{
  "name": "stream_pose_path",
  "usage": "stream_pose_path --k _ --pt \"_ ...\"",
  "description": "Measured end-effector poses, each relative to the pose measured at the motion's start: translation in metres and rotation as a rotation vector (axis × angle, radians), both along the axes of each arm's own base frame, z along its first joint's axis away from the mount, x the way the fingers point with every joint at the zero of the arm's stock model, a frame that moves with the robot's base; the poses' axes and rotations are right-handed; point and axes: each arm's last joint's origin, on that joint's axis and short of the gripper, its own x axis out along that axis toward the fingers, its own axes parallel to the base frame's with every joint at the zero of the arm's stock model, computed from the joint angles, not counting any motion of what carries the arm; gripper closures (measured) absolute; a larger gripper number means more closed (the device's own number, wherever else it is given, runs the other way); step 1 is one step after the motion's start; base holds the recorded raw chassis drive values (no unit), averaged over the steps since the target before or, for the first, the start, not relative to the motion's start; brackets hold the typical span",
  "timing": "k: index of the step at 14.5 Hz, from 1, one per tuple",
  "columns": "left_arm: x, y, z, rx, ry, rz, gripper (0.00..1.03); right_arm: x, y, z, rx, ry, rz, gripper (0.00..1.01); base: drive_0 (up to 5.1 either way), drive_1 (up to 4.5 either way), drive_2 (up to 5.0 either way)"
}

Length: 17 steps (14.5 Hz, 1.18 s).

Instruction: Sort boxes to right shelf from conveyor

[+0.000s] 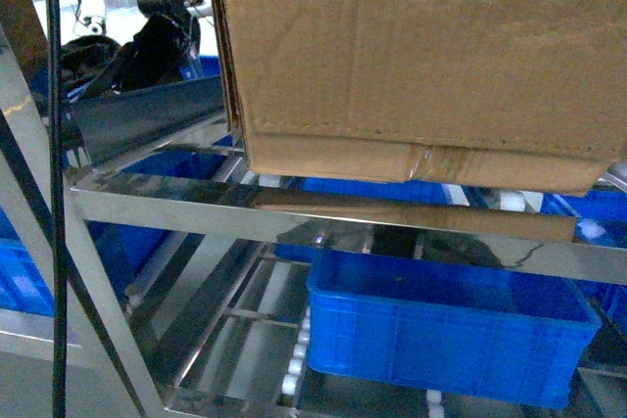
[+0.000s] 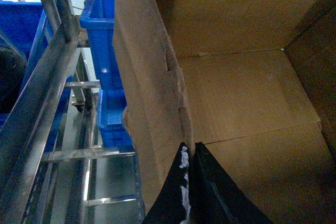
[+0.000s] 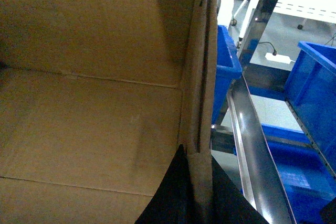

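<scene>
Each hand, left [image 2: 190,182] and right [image 3: 199,192], pinches a wall of the box [image 1: 421,56]; its base could catch the shelf [image 1: 196,208] beam, tearing loose.

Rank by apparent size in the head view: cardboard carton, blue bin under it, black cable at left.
1. cardboard carton, fills most of the upper frame, though nearness to the camera inflates it.
2. blue bin, lower right.
3. black cable, thin, though it spans the frame's height.
</scene>
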Motion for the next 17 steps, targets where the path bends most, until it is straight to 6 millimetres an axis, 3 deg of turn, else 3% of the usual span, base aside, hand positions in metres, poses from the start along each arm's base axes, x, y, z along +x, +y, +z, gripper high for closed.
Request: stream_pose_path --k 7,8,12,15,16,17 --pt "0.02 -0.005 -0.004 0.001 -0.004 0.034 1.01 0.022 0.003 0.004 -0.034 -0.028 0.012 0.98 0.0 -0.04 0.0" --pt "0.022 -0.006 -0.004 0.001 -0.01 0.026 0.89 0.022 0.003 0.004 -0.043 -0.029 0.014 0.98 0.0 0.0 0.0" --pt "0.024 -0.013 -0.004 -0.023 -0.042 -0.015 0.43 0.019 0.013 -0.001 -0.053 -0.032 0.06 0.56 0.0 0.0 0.0" --pt "0.023 -0.013 -0.016 -0.019 -0.021 -0.016 0.03 0.012 0.011 -0.011 -0.046 -0.027 0.058 0.13 0.0 0.0 0.0" --pt "0.023 -0.011 -0.022 -0.018 -0.011 -0.011 0.05 0.011 0.012 -0.01 -0.039 -0.054 0.055 0.04 0.0 0.0 0.0" --pt "0.022 -0.006 -0.025 -0.035 -0.015 0.003 0.05 0.007 0.011 -0.007 -0.032 -0.101 0.039 0.03 0.0 0.0 0.0"
